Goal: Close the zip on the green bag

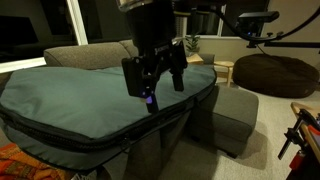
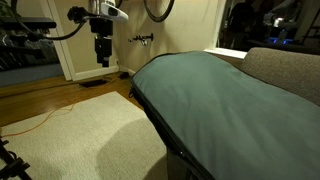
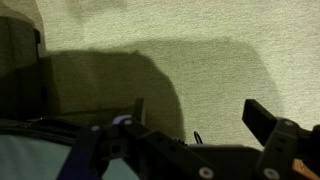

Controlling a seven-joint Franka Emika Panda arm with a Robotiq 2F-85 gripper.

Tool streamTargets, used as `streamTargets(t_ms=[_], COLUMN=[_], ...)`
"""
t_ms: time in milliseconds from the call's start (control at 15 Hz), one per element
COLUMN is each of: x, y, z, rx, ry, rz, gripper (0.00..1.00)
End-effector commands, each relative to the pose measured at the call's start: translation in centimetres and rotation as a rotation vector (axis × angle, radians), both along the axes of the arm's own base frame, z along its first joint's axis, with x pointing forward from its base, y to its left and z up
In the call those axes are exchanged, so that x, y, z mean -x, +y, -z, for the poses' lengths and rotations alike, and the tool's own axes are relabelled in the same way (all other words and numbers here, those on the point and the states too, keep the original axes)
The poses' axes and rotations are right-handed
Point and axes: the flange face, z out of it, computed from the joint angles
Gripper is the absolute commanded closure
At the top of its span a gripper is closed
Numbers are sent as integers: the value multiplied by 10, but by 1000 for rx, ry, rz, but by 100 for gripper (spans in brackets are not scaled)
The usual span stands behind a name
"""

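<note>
Wrist view: the claw (image 3: 195, 106) stands wide, its two fingers well apart with nothing between them. Behind it lies a pale rug (image 3: 200, 40). At 8 o'clock a corner of the green bag (image 3: 28, 165) enters the frame, edged by a dark band. Whether that band is the zip cannot be told here.

In an exterior view the green bag (image 1: 80, 95) lies flat across the grey sofa (image 1: 90, 52). The zip (image 1: 92, 138) runs as a dark band with lighter piping along the bag's near edge, from 8 o'clock round to 3 o'clock. The claw (image 1: 155, 78) hangs, pointing down, in front of the bag. A dark brown beanbag (image 1: 275, 72) sits well apart at 3 o'clock.

In an exterior view the claw (image 2: 103, 52) appears at 10 o'clock, apart from the green bag (image 2: 210, 100) and above the wooden floor (image 2: 40, 100). The zip (image 2: 152, 120) follows the bag's side edge down towards 6 o'clock. No slider is identifiable in any view.

Hazards, as judged:
- The slider is not located. A descent onto the band alone would probably close on piping or fabric and move nothing.
- The bag is soft and unsecured. A pull along the zip could drag it off the sofa.
- Slack fabric could jam the zip.
</note>
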Motion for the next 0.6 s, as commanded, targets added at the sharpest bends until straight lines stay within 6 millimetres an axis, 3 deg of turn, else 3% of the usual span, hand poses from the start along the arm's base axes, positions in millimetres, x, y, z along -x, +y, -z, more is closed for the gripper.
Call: streamTargets(t_ms=[0,533], x=[-3,-11], y=[3,4], z=[14,52], rx=[-6,4], ry=[17,-1], rz=[2,-12], gripper=[0,0])
